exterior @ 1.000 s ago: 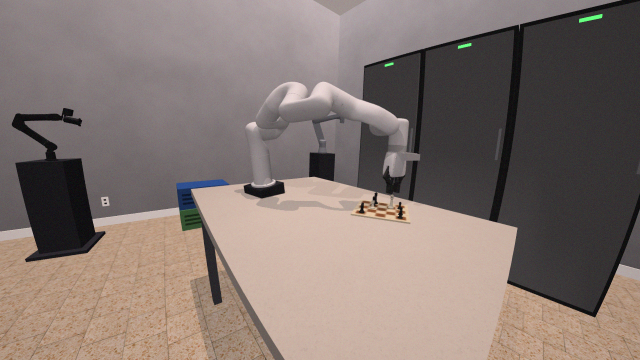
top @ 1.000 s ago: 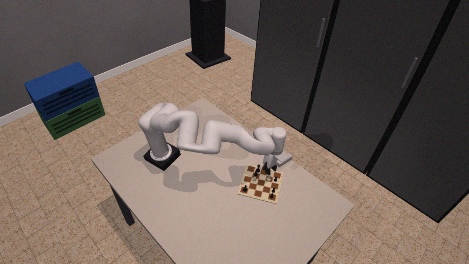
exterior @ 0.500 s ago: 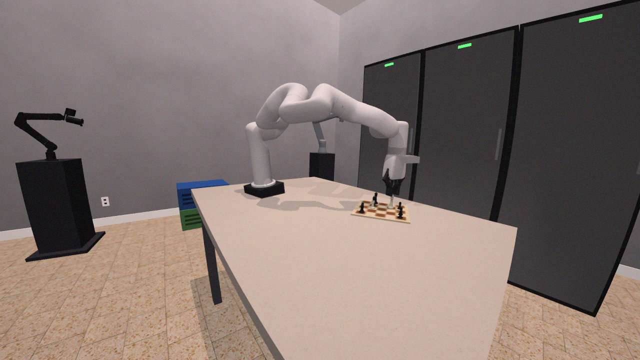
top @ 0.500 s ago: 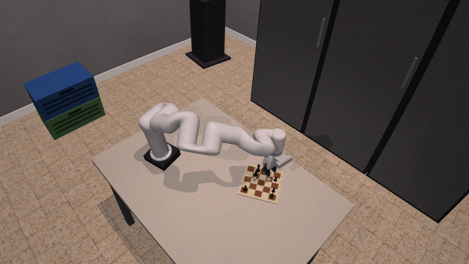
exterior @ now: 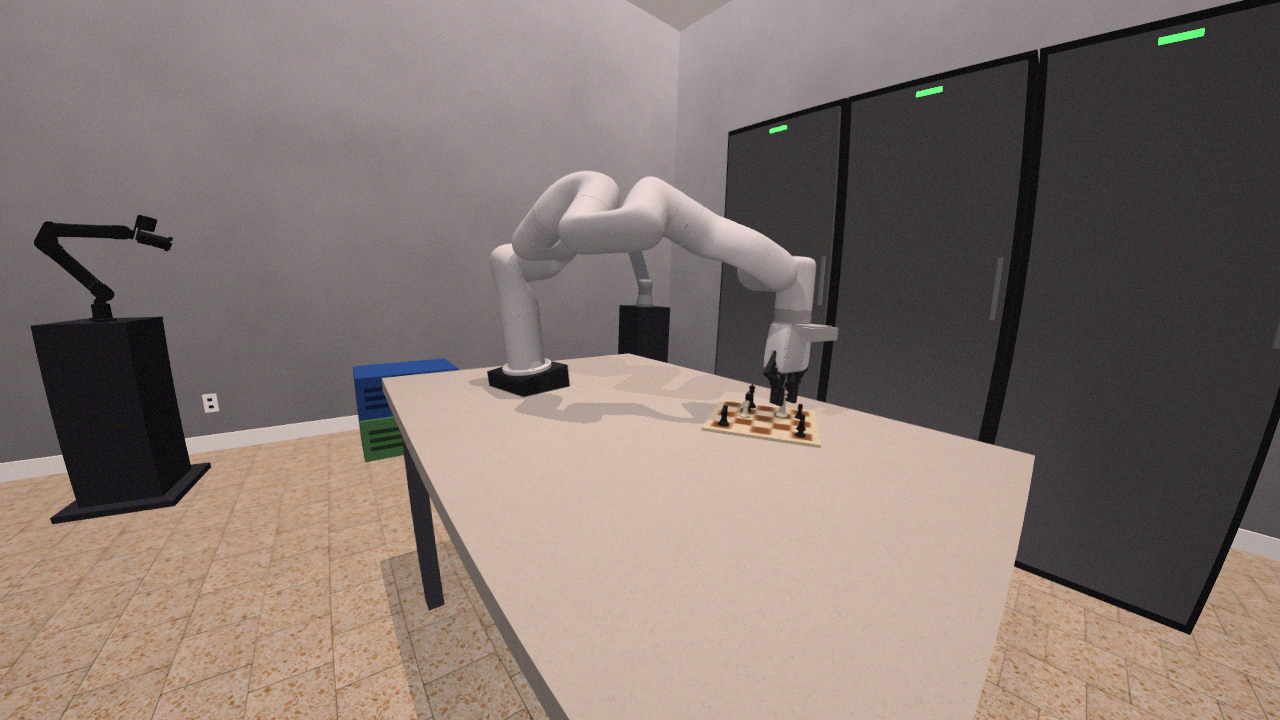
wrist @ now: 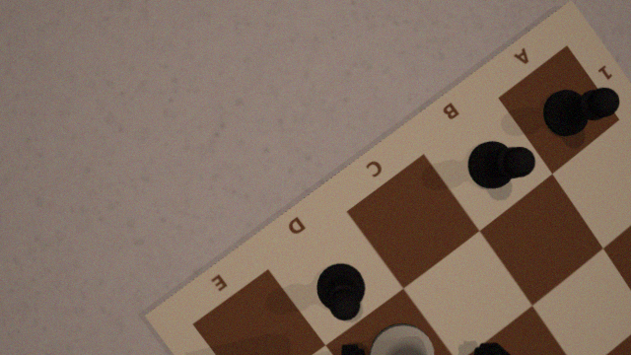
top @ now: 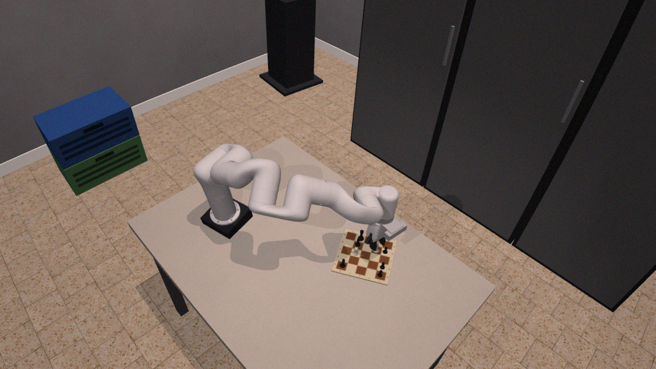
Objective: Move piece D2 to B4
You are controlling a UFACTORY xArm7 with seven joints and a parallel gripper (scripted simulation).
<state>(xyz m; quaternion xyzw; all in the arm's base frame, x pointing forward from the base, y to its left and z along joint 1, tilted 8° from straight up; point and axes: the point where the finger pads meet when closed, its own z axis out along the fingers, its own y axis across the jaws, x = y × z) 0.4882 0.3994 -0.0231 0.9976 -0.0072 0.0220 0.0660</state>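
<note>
The small chessboard (top: 364, 257) lies on the table's right side. A white piece (wrist: 401, 340) stands upright on D2, at the bottom edge of the wrist view; it also shows in the top view (top: 375, 247). My gripper (wrist: 421, 350) is low over the board, its two dark fingertips on either side of this piece with gaps, open and not gripping it. It also shows in the exterior view (exterior: 780, 392). B4 is outside the wrist view.
Black pawns stand on A1 (wrist: 567, 112), B1 (wrist: 490, 164) and D1 (wrist: 340, 287), the last one close to the white piece. Another white piece (top: 355, 250) and more black pieces (top: 342, 263) stand elsewhere on the board. Dark cabinets stand behind the table.
</note>
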